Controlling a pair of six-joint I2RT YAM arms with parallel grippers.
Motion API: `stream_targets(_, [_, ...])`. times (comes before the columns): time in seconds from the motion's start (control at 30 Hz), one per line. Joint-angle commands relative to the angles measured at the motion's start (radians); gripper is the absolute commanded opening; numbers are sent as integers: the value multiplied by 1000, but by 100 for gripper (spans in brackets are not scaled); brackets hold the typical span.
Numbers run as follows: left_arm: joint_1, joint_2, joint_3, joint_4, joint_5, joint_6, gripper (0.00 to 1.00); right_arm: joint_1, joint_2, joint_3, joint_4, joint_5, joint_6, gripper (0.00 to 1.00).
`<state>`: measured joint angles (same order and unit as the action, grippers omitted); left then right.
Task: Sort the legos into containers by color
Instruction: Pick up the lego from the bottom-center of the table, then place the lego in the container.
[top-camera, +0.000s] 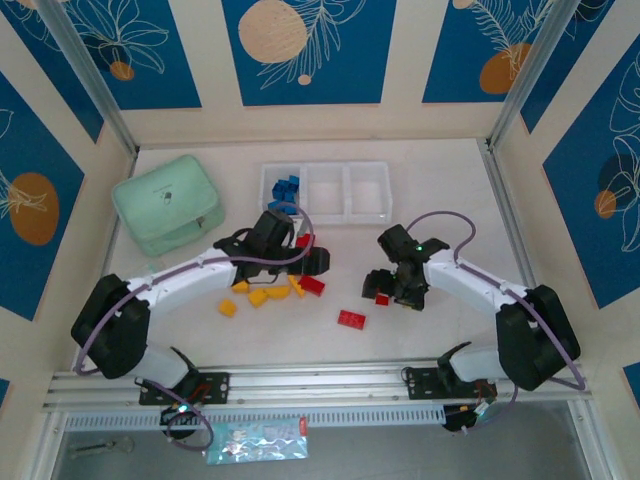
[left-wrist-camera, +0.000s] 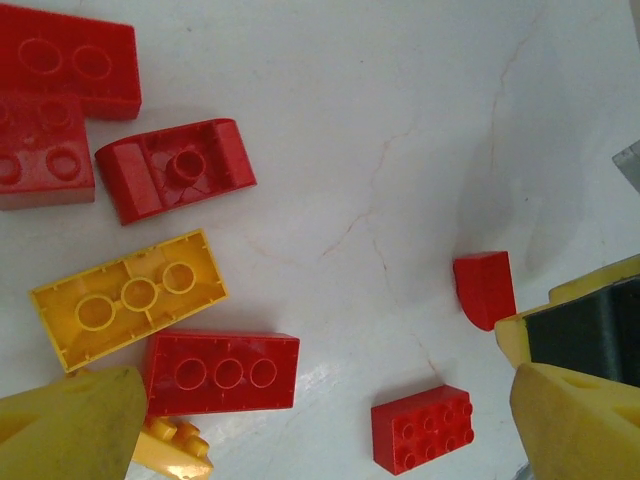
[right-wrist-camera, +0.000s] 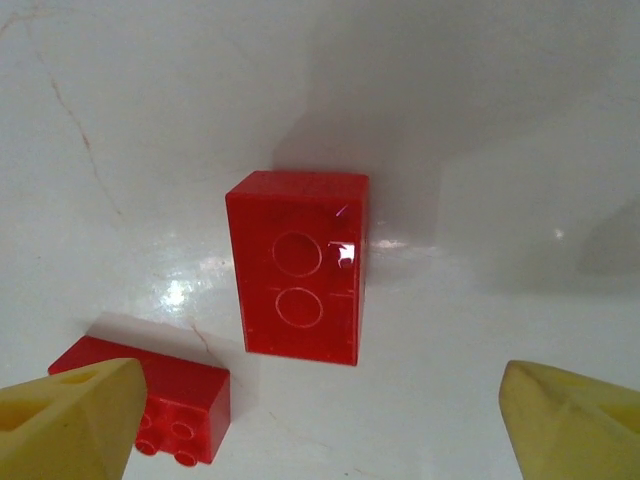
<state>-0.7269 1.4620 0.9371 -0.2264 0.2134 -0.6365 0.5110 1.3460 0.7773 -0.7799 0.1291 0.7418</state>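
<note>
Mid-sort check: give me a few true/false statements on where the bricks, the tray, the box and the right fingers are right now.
1. Blue bricks lie in the left compartment of the tray. True.
2. The right gripper is shut on a red brick. False: its fingers stand apart, and the red brick lies on the table between them, clear of both.
3. Yellow bricks lie on the table near the left arm. True.
4. The mint-green box sits right of the tray. False: it sits left of it.
5. Red bricks fill the middle compartment. False: the red ones in view lie on the table.
</note>
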Motion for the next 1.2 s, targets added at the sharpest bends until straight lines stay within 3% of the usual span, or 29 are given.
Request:
stream_targets(0.0, [-2,-20,-17,51,6,-37,95,7,26,1,31,13,15,87])
stream_targets(0.4, [-2,-29,-17,42,-28,-48,100,23,129,32,102,48,-7,62])
stream_targets(0.7, [-2,-38,-15,28,-44,-46,100,27,124,34,96,69,-37,32])
stream_targets(0.83, [0,-46,2,3,-56,-41,100,27,94,59,70,94,-61,25])
stream_targets(1.17, [57,-112,37,-98,-98,-5,100,53,57,252,38,128,-165,24])
